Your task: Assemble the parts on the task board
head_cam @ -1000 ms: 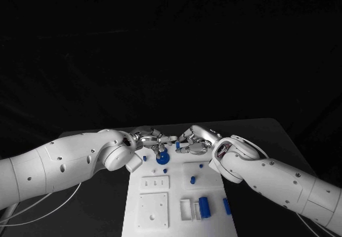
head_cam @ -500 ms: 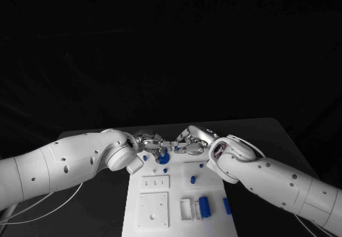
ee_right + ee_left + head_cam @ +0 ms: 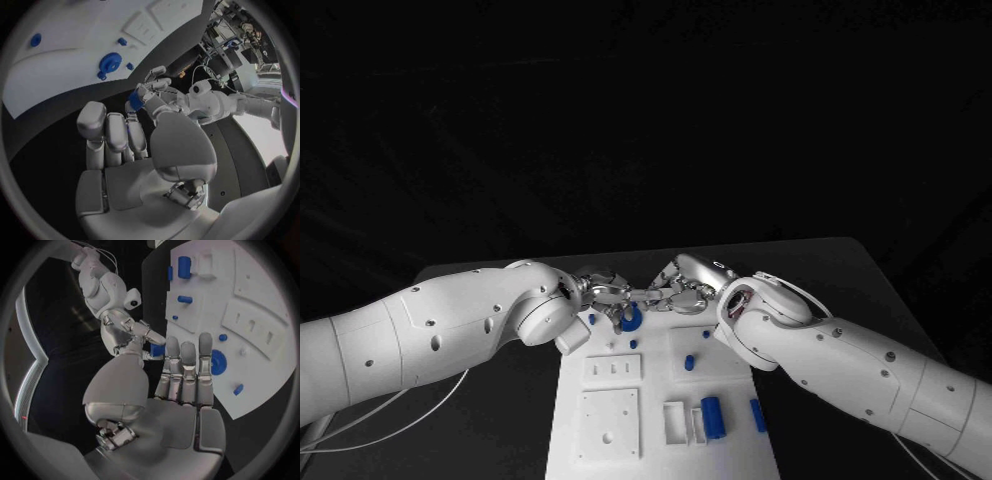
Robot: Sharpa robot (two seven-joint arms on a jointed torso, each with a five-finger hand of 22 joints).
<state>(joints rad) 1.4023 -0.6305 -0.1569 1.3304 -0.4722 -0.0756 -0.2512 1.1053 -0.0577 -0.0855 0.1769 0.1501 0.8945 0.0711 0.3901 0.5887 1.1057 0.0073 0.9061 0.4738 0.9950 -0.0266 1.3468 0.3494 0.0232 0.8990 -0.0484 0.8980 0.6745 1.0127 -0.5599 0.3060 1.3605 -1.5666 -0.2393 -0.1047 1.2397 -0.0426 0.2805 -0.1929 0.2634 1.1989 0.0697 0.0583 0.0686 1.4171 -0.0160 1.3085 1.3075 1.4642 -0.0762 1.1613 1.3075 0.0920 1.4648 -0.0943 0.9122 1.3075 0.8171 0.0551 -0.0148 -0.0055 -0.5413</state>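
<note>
1. Meeting above the far end of the white plastic task board (image 3: 661, 400), the two hands work one small blue block-shaped part (image 3: 157, 349), which sits between their fingertips, off the board.
2. The left hand (image 3: 600, 288) touches the part with its thumb; its other fingers (image 3: 185, 371) lie straight and side by side. Whether it shares the grip cannot be told.
3. The right hand (image 3: 687, 287) pinches the part between thumb and fingertips in the left wrist view.
4. A round blue disc part (image 3: 629, 320) lies on the board just below the hands, with small blue pegs (image 3: 688, 362) near it.
5. A blue cylinder part (image 3: 713, 417) rests by a white holder at the near end.
6. Judgement: assembly is partway. Several parts appear seated; the held part is not yet placed, and the square plates (image 3: 613, 370) show open slots.
</note>
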